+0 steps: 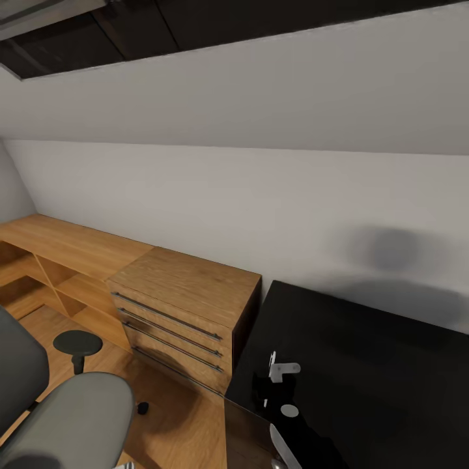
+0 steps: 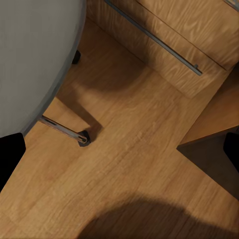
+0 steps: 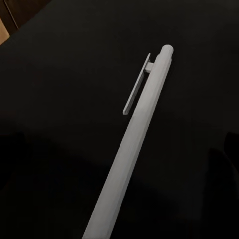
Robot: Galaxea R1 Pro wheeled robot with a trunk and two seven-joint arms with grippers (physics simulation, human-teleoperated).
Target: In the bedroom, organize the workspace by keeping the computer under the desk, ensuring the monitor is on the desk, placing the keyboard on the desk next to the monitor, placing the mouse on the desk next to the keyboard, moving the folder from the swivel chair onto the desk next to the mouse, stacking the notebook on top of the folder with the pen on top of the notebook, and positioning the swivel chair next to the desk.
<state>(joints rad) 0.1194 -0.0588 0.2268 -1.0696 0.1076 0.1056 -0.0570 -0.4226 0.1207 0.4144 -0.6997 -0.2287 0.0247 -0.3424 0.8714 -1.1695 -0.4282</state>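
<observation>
Over the black desk (image 3: 59,74), the pen (image 3: 134,144) lay close before the right wrist camera; neither gripper's jaw state could be told.

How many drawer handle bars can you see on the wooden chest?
4 on the wooden chest beside the desk: top, two middle, lowest.

We get head cam high, angled down at the wall, drawer chest (image 1: 179,312) and desk (image 1: 365,365) corner. Left wrist looks down on the floor (image 2: 134,149), sharing chest and swivel chair (image 2: 35,59). Right wrist sits close over the desk, pen (image 3: 134,144) near-filling frame.
</observation>
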